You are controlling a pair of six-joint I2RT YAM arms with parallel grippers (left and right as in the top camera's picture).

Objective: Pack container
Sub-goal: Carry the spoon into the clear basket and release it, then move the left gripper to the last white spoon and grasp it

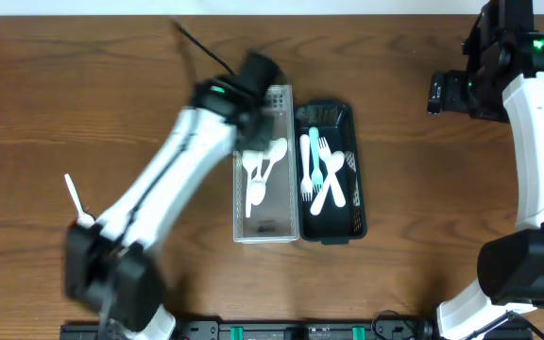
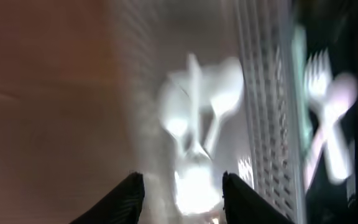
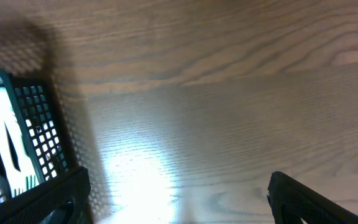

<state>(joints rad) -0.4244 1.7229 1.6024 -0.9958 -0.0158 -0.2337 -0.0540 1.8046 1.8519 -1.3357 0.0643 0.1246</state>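
Left jaws are spread apart with nothing between them as far as I can tell (the wrist view is super blurry). They're hanging right over the pile of white spoons (image 2: 197, 118) in the clear tray (image 1: 268, 227), so the spoons sit just ahead of and below the tips, not gripped. My guess is this is the sorting step: spoons in the clear tray, forks (image 1: 324, 175) in the black basket (image 1: 359, 222) touching it on the right. One loose white utensil (image 1: 72, 194) lies on the bench (image 1: 404, 246) well off to the left, can't tell what kind. Next move probably means swinging over there and lining up across its thin handle. Right jaws are wide open too, empty, over bare bench beyond the basket.
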